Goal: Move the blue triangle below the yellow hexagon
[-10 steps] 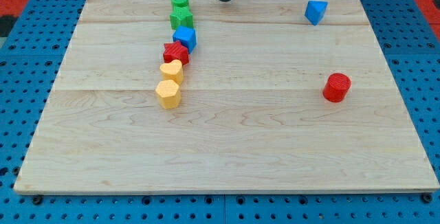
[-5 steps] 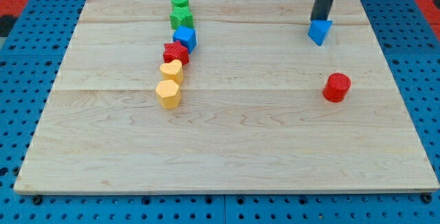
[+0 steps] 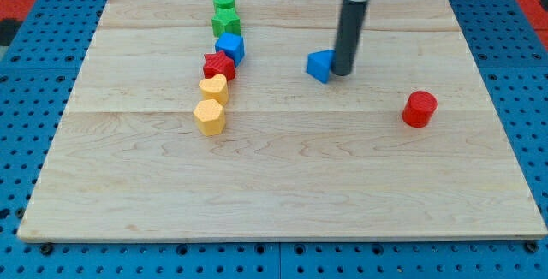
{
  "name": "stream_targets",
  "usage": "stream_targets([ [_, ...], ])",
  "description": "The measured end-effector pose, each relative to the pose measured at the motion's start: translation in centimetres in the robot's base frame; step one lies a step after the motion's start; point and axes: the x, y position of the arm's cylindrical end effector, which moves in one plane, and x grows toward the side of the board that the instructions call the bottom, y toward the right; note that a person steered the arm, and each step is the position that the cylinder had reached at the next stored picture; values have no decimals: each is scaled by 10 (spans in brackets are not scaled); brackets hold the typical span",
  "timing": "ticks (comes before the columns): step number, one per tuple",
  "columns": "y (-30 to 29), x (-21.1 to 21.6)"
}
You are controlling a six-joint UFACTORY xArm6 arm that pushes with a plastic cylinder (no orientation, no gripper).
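Hexagon, yellow (image 3: 209, 116), sits nearest, w/ yellow heart (image 3: 213, 88) behind. Blue triangle (image 3: 320, 66) has slid from far-right corner to mid-board; my tip (image 3: 341, 74) touches its right side (no pincer, just rod). Still needs pushing nearer and left.

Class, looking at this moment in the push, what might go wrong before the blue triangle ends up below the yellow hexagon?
1. My tip touches the blue triangle on its right side, so the block may spin and slip off.
2. A straight leftward push probably runs it into the red star or yellow heart, above the yellow hexagon.
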Motion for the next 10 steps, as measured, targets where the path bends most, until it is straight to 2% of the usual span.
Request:
stream_targets([
  [2,-42,-45],
  [4,-66,73],
  [6,-91,82],
  [8,-108,70],
  [10,-109,117],
])
